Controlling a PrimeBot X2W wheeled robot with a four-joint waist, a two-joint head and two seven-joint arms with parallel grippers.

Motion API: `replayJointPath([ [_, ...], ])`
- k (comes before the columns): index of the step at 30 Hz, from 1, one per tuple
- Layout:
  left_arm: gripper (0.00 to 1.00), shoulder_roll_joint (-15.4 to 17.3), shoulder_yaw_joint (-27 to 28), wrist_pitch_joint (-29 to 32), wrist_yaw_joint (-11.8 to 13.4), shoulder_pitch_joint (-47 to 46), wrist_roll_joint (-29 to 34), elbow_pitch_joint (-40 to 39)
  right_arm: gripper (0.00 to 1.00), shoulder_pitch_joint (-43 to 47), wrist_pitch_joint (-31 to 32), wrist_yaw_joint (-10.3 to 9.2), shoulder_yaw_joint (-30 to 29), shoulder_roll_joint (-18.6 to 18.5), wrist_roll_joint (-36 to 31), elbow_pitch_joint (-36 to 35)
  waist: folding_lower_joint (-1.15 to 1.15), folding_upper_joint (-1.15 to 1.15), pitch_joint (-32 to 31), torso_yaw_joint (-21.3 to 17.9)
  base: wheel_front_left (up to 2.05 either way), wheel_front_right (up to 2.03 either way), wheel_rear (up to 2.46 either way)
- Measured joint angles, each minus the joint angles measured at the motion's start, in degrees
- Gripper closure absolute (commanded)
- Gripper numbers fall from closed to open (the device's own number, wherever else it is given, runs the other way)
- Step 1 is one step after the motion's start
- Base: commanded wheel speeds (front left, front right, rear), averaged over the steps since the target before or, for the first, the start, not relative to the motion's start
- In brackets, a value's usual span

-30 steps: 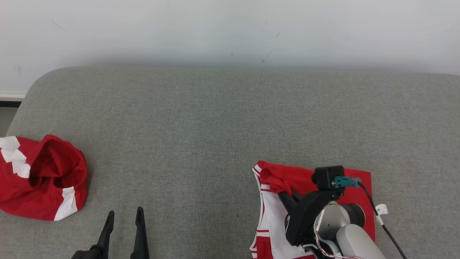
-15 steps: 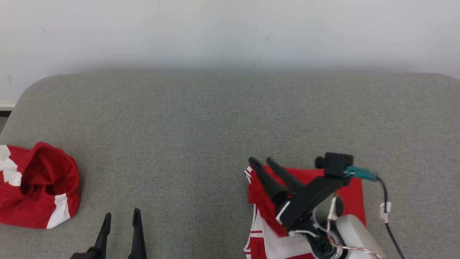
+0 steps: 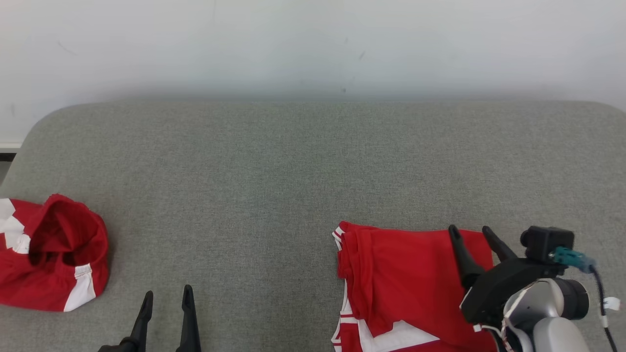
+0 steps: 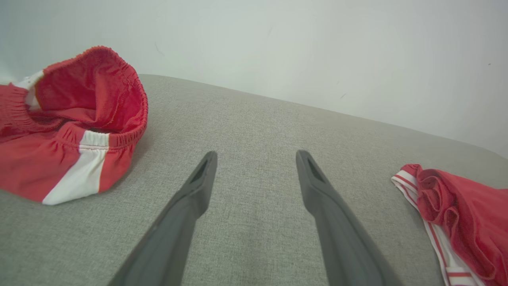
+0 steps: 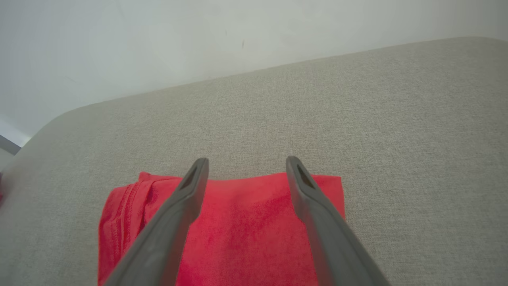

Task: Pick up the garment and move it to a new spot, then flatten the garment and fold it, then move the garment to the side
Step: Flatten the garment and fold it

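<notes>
At the far left of the grey table (image 3: 293, 171) we see crumpled red-and-white shorts (image 3: 54, 254), waistband gaping upward. They sit well apart from our left gripper (image 3: 167, 292), which hovers over bare fabric near the front edge with its fingers spread and nothing between them; the left wrist view shows the same open gap (image 4: 257, 155).

Further right lies the garment (image 3: 406, 278), red with white trim, folded into a rough rectangle near the front edge of the table. Its left edge is bunched into a soft roll, and a white panel peeks out at the front. We judge it light, limp and thin. It will sag and unfold if we lift it by one corner, and the slick knit may slide layer over layer.

We would pinch through all layers at the folded far edge, ideally at two points, or slide it flat across the table.

Our right gripper (image 3: 469, 229) hangs over the garment's right part. Its fingers are parted and empty, with the tips near the far hem, as the right wrist view confirms (image 5: 247, 160). They do not touch the cloth.

We count two red pieces of clothing, two grippers with two fingers each, and one table.
</notes>
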Motion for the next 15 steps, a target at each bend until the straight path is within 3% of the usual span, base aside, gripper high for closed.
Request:
replayJointPath([
  [9, 0.00, 0.00, -0.40, 0.00, -0.03, -0.78, -0.20, 0.24, 0.01, -0.36, -3.08, 0.00, 6.70, 0.02, -6.42, 4.55, 0.00, 0.00, 0.56, -0.17, 0.00, 0.00, 0.00],
  [10, 0.00, 0.00, -0.41, 0.00, -0.04, -0.79, -0.20, 0.23, 0.08, -0.83, -3.59, 0.00, 7.37, 0.02, -6.57, 5.71, 0.00, 0.00, 0.61, -0.10, 0.00, 0.00, 0.00],
  [11, 0.00, 0.01, -0.37, 0.00, -0.07, -0.80, -0.19, 0.23, 0.23, -1.52, -3.98, 0.00, 8.06, 0.04, -6.82, 6.98, 0.00, 0.00, 0.68, -0.02, 0.00, 0.00, 0.00],
  [12, 0.00, 0.00, -0.37, 0.00, -0.13, -0.82, -0.19, 0.24, 0.57, -2.40, -4.47, 0.00, 8.61, 0.03, -6.77, 8.28, 0.00, 0.00, 0.78, 0.07, 0.00, 0.00, 0.00],
  [14, 0.00, 0.01, -0.36, 0.00, -0.40, -0.98, -0.15, 0.25, 1.00, -4.53, -5.70, 0.00, 9.65, 0.04, -6.75, 10.65, 0.00, 0.00, 0.99, 0.33, 0.00, 0.00, 0.00],
  [15, 0.00, 0.00, -0.34, 0.00, -0.48, -1.03, -0.05, 0.24, 1.00, -5.71, -6.15, 0.00, 9.96, 0.04, -6.75, 11.87, 0.00, 0.00, 1.11, 0.49, 0.00, 0.00, 0.00],
])
